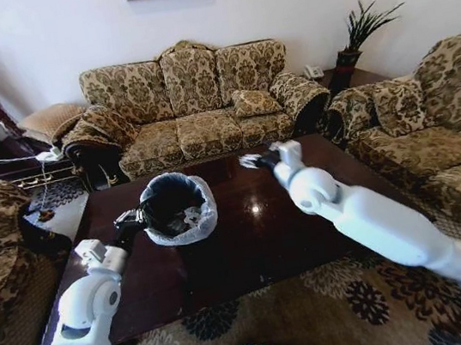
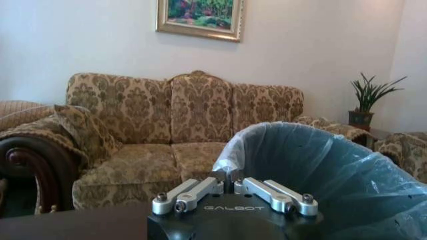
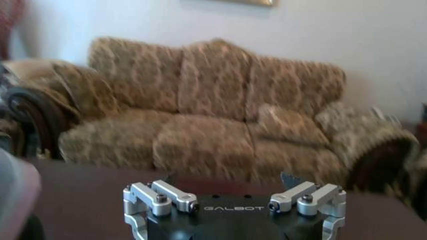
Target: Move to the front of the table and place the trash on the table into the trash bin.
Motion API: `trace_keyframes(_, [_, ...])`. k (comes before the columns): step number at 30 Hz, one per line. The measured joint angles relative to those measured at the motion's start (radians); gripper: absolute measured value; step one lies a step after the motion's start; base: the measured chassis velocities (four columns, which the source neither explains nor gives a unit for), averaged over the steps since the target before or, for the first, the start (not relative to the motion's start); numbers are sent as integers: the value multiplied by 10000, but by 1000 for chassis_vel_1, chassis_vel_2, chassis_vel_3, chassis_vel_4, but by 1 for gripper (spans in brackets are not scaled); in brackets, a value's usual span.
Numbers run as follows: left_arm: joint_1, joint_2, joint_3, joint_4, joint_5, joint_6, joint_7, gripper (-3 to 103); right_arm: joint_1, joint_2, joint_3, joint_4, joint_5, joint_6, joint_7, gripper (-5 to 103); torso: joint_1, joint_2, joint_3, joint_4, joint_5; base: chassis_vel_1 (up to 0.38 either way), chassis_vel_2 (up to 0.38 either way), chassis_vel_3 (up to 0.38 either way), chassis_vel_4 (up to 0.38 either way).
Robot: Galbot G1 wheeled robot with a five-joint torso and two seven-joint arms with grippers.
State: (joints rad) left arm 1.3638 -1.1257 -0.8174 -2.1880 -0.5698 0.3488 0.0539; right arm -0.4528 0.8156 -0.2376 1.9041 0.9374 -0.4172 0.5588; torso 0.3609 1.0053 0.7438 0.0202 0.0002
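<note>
bin: the trash bin [image 1: 179,208] sat on the table [image 1: 249,239], left of centre, its whitish bag liner folded over the rim. A few pale scraps [image 1: 187,220] lay down inside it.

left gripper: the left gripper [image 1: 140,215] was right up against the near-left rim of the bin. In the left wrist view its fingers [image 2: 227,176] were pinched together on the edge of the bag, so I'd call it clenched on the liner, steadying the bin.

right gripper: the right gripper [image 1: 255,160] hovered over the far middle of the table, near the sofa [image 1: 194,100] side, right of the bin and well apart from it. In the right wrist view the fingers [image 3: 291,178] were spread wide with nothing between them, so released and empty.

table top: the glossy dark wood around the bin looked bare to me, just glare spots. Honestly the reflections could hide a small scrap, so not 100% sure.

key relation: the bin's opening lay to the left of the right gripper and nearer the robot. The left arm was the nearer one but busy on the rim, so any more dropping would probably fall to the right arm reaching leftward over the rim.

progress guess: looked mostly done, with the trash seemingly inside already.
</note>
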Motion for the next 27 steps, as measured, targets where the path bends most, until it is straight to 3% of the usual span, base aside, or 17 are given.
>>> trace_keyframes(3, [72, -66, 3, 0, 58, -36, 81, 2, -1470, -5, 1320, -3, -344, -3, -308, 100, 0, 0, -1, 0, 1, 0, 0, 0, 0])
trace_keyframes(9, [126, -104, -13, 134, 582, -180, 350, 2, -2361, 43, 2110, -15, -713, 257, -594, 100, -1, 0, -1, 1, -3, 0, 0, 0, 0])
trace_keyframes(11, [135, -138, 12, 169, 710, -182, 361, 2, -2746, 42, 2445, 39, -912, 328, -1071, 100, 0, 0, 0, 2, -3, -15, -24, 27, 22])
trace_keyframes(15, [169, -227, 44, 160, 784, -182, 370, 2, -2994, -5, 2600, 17, -1054, 455, -1529, 100, -1, 0, -1, 1, -5, -63, -71, 100, 89])
trace_keyframes(27, [300, -432, 6, -15, 824, -213, 425, 2, -2868, 74, 2416, -92, -918, 505, -1425, 100, 0, 0, 0, 0, 2, -180, -184, 256, 244])
